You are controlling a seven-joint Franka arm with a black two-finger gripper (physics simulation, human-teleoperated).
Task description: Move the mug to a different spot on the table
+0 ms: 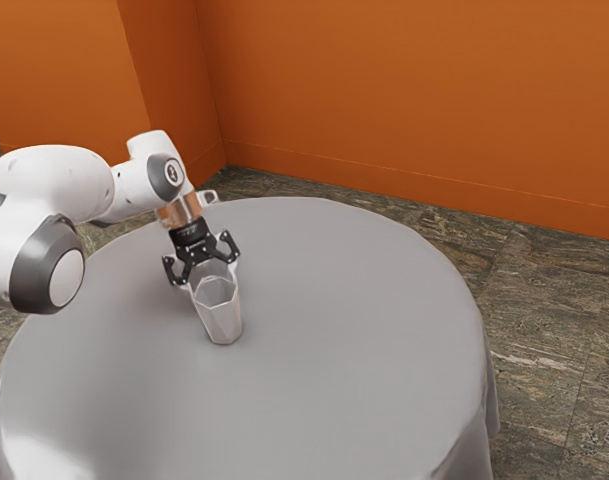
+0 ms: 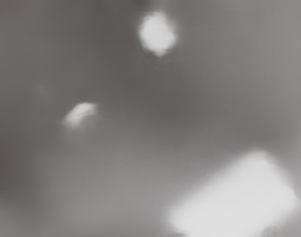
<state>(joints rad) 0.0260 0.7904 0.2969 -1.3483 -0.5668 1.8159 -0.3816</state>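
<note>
The mug (image 1: 219, 310) stands upright on the round worktop (image 1: 384, 330), left of its middle in the exterior view. The jaws hang wide open just over its rim. It seems stiff, light and perhaps slippery; I would grip two opposite flat sides.

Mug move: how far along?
Approach looks done: gripper sits just over the upright mug, open fingers at its rim. In hand: the grasp, not yet closed. Left: lift, carry, set down elsewhere on the table.
</note>
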